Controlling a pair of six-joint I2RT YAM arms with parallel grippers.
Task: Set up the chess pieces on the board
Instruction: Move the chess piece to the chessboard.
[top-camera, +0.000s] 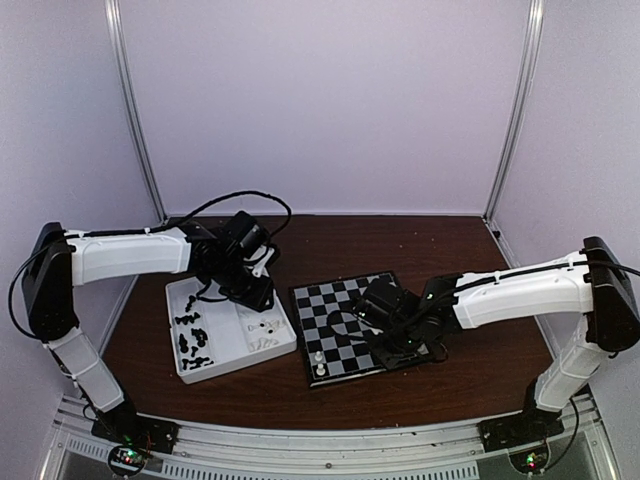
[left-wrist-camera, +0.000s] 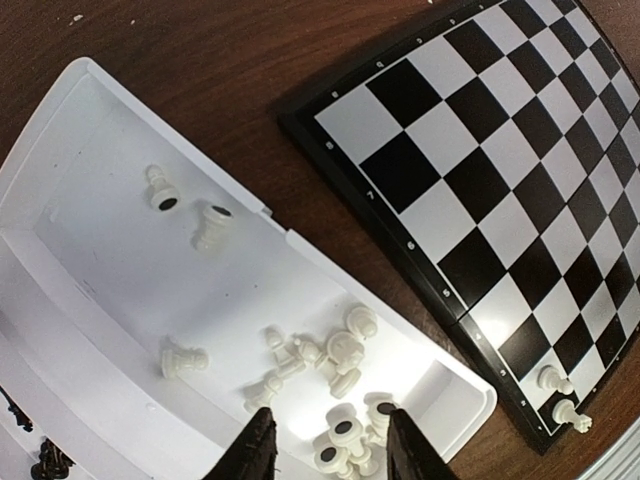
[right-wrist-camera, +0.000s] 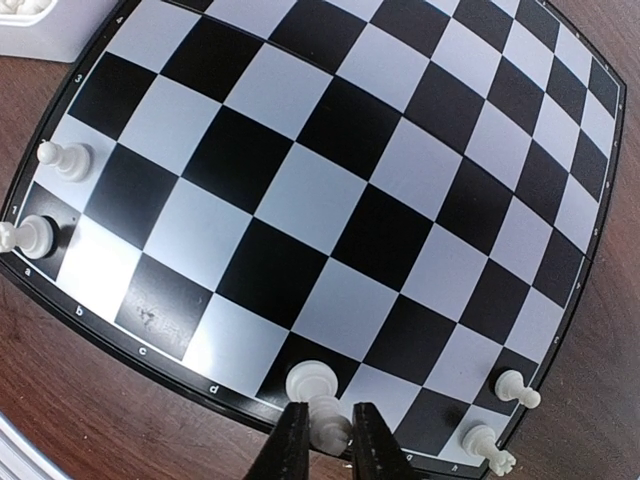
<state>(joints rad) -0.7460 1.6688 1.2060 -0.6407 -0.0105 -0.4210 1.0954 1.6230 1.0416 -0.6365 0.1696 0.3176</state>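
Right wrist view shows the right gripper (right-wrist-camera: 322, 445) with its jaws nearly together, pinching a cream piece (right-wrist-camera: 318, 395) at the board's (right-wrist-camera: 330, 200) 6 o'clock rim. The piece appears tilted over an edge-row square. To seat it well, it should stand upright and centred before release, clear of the neighbouring pieces (right-wrist-camera: 515, 388) at 4 o'clock. The left gripper (left-wrist-camera: 330, 455) hangs wide open and holds nothing, above the loose cream pieces (left-wrist-camera: 340, 350) at the tray's (left-wrist-camera: 100, 300) 5 o'clock end.

white piece (right-wrist-camera: 312, 382): partly hidden in right tool (right-wrist-camera: 330, 410) | black pieces (left-wrist-camera: 48, 462): cropped
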